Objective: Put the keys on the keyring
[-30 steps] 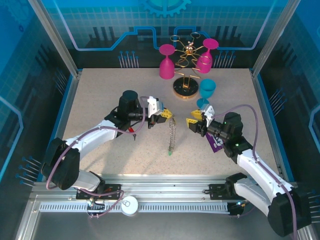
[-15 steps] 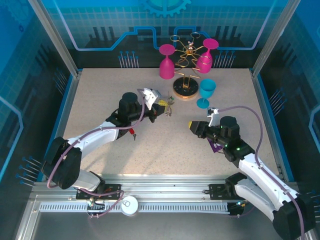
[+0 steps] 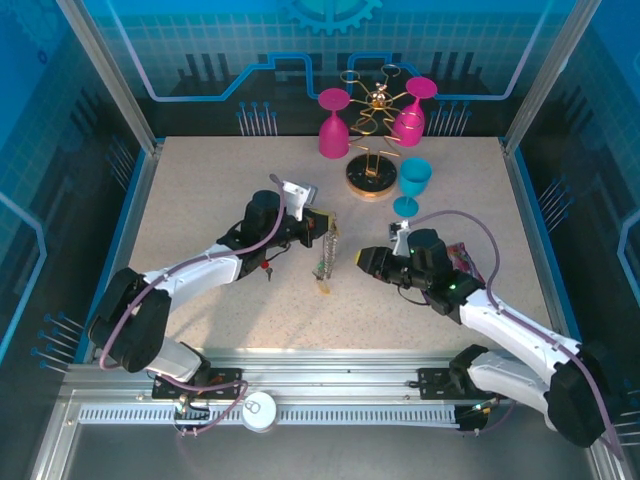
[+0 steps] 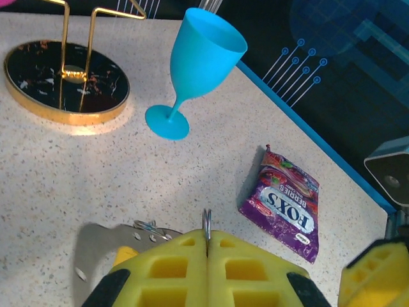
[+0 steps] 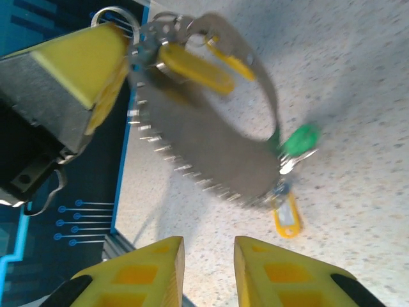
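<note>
- Left fingers point(image 4: 167, 268): pressed shut on the thin edge of the keyring point(image 5: 211, 153), which hung edge-down over the middle of the bench point(image 3: 200, 200).
- Keys on the loop: a yellow-headed key point(image 5: 195, 67) near the grip and a green-headed key point(image 5: 300, 137) at the low end. Whether a second yellow key point(image 5: 285, 217) below it hung or lay on the bench could not be told.
- Right fingers point(image 5: 144, 272): partly open, holding nothing, just beside the loop.
- Change: within the last second the right arm had swung in from nearer the right edge, narrowing its fingers and uncovering the purple Fox's packet point(image 3: 462, 258). The left had lifted the loop, then let it hang again.
- Reading: the loop appeared presented for threading. A red key point(image 3: 266, 266) lay loose beside the left forearm, so the task seemed unfinished.
</note>
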`<state>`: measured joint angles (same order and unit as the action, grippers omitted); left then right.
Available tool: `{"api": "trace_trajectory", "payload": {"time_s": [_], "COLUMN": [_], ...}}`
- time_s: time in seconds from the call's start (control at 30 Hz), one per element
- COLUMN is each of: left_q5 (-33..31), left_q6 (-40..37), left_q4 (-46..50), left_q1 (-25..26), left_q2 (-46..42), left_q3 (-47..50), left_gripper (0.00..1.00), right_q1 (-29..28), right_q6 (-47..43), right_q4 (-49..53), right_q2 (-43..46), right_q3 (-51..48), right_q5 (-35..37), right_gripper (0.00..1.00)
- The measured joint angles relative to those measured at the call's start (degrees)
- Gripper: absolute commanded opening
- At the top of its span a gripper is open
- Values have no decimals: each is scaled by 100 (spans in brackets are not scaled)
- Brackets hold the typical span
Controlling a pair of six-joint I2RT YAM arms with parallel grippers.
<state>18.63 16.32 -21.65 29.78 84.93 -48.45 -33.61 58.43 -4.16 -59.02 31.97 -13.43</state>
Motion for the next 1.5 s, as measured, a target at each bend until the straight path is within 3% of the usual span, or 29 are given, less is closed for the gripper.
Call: {"api": "trace_trajectory", "payload": {"time_s": [0.2, 0.6, 1.2, 1.5], "left_q5": [-42, -85, -85, -83], "left_q6": [289, 382, 463, 463], "left_q4": [-13, -52, -94, -131], "left_q1": [57, 190, 229, 249], "left_q2": [17, 28, 61, 127], "left_q3": [72, 98, 98, 98], "left_gripper": [0, 0, 0, 0], "right_q1": [-417, -433, -433, -433], "right_q6": [463, 809, 1104, 1126], "right_q4": [-463, -802, -1744, -1947], "right_q2": [-225, -807, -1311, -1484], "right_q3": [61, 131, 138, 146], "right_q5": [415, 1016, 1019, 999], "right_gripper": [28, 28, 27, 22]}}
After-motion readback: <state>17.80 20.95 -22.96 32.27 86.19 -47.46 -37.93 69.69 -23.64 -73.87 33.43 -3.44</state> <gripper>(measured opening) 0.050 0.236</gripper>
